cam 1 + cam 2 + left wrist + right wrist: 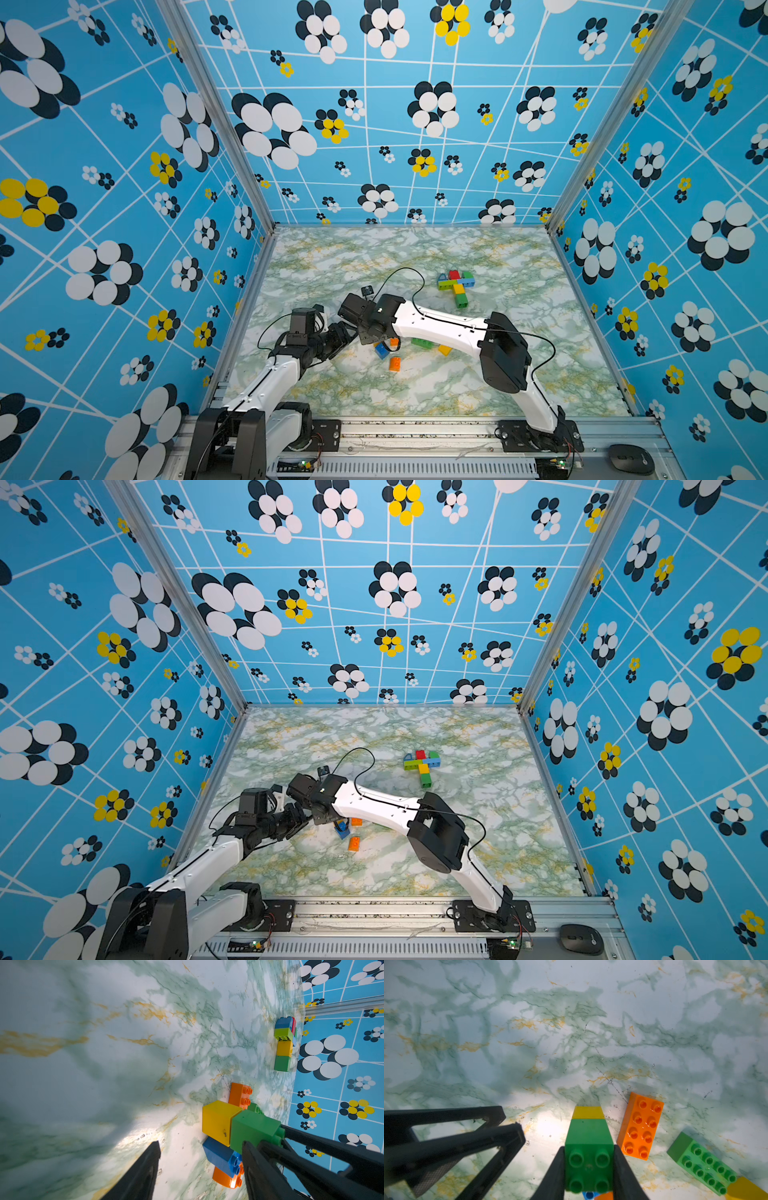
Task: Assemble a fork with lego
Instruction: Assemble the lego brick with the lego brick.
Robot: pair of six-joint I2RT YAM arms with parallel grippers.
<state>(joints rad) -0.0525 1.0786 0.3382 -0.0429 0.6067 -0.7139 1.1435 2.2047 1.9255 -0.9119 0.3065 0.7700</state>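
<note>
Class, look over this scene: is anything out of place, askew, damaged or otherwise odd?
Nothing stands out. The loose bricks lie scattered at mixed angles, as unsorted parts would, and none looks broken. The built piece lies flat, apart from them. The right gripper holds a green-yellow pair squarely.

In the right wrist view a yellow brick (745, 1189) is cut by the corner, and a blue brick (589, 1195) shows only a sliver under the green brick (588, 1159). In both top views the right arm (440, 328) hides most of the right tool (589, 1148) and part or all of the oblong green brick (422, 343).
</note>
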